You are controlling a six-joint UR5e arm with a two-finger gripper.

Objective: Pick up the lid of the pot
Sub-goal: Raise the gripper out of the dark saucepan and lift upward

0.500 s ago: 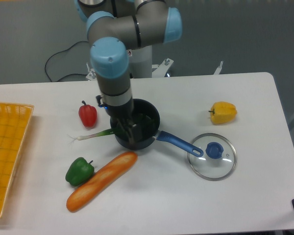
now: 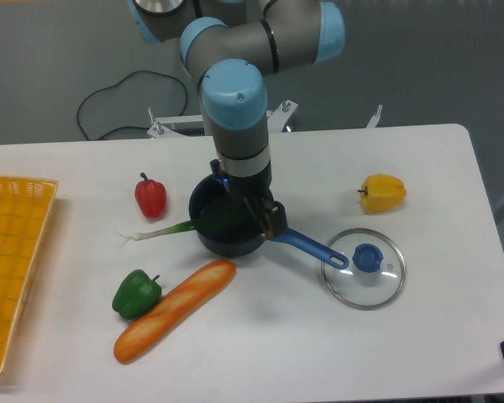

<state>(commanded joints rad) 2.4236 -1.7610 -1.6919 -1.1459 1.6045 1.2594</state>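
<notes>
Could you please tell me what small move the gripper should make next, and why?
I would shift the gripper sideways, staying above the pan's blue handle, until it is over the lid's blue knob. It appears to hang by the pan's handle side, while the lid lies on the table beyond, its knob facing up and looking graspable.

Pan (image 2: pixel 228 247), leek (image 2: pixel 181 227), baguette (image 2: pixel 175 311), yellow crate (image 2: pixel 13 252), red pepper (image 2: pixel 150 198), green pepper (image 2: pixel 136 295), yellow pepper (image 2: pixel 382 194)

The premises present as a robotics lab. A jointed robot arm (image 2: pixel 239 109) extends over a white table (image 2: pixel 319 357), with a loose black cable (image 2: pixel 143 72) behind; a pan (image 2: pixel 235 249) and peppers (image 2: pixel 382 193) lie within its working area.
</notes>
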